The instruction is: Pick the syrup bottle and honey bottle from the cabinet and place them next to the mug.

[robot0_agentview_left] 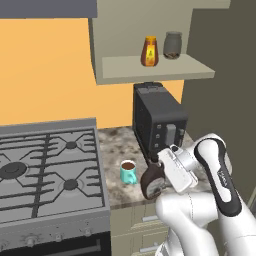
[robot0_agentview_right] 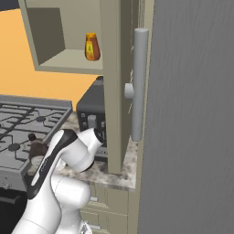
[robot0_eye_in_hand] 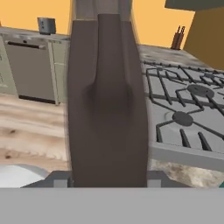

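The dark-brown syrup bottle [robot0_agentview_left: 151, 184] is just right of the teal mug [robot0_agentview_left: 128, 171], near the front edge of the counter. My gripper [robot0_agentview_left: 163, 174] is shut on its body from the right side. In the hand view the syrup bottle [robot0_eye_in_hand: 107, 100] rises large between the fingers. From the right base view the syrup bottle [robot0_agentview_right: 36, 153] peeks out behind my arm. The orange honey bottle [robot0_agentview_left: 149, 51] stands on the shelf of the open cabinet [robot0_agentview_left: 155, 70]; the honey bottle [robot0_agentview_right: 92, 46] also shows on that shelf from the other side.
A grey glass jar [robot0_agentview_left: 172, 45] stands right of the honey bottle. A black appliance [robot0_agentview_left: 157, 122] sits at the back of the counter behind the mug. The gas stove [robot0_agentview_left: 47, 167] lies to the left. The open cabinet door with its handle [robot0_agentview_right: 138, 82] juts out on the right.
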{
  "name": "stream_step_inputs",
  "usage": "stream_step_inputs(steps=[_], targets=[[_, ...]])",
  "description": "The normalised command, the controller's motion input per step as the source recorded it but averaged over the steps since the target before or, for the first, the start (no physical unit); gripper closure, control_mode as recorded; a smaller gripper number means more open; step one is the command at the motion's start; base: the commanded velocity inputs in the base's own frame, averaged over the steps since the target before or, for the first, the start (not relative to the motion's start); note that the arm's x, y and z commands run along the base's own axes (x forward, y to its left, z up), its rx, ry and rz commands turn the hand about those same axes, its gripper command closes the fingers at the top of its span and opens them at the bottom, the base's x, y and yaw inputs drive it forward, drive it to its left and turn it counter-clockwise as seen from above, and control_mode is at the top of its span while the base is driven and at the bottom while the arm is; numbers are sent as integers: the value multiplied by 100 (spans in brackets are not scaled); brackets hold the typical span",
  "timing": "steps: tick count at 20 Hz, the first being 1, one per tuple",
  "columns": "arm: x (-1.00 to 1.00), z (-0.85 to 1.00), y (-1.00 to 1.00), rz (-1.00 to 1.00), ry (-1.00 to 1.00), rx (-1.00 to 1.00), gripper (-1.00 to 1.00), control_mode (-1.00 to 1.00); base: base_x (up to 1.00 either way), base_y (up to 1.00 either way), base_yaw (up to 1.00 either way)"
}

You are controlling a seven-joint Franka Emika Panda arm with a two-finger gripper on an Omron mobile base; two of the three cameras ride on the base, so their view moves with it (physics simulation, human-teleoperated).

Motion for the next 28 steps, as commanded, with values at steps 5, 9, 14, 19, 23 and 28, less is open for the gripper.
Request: stream_step_inputs(steps=[5, 9, 14, 19, 23, 28], targets=[[7, -20, -5, -4, -1, 0, 100, -100, 0, 0, 0], [13, -8, -32, -9, 0, 0, 100, -100, 0, 0, 0], [7, -2, -27, -9, 0, 0, 100, -100, 0, 0, 0], [19, 0, -3, -6, 0, 0, 100, -100, 0, 0, 0], [29, -3, -7, -5, 0, 0, 100, -100, 0, 0, 0], [10, -6, -22, -3, 0, 0, 100, -100, 0, 0, 0]])
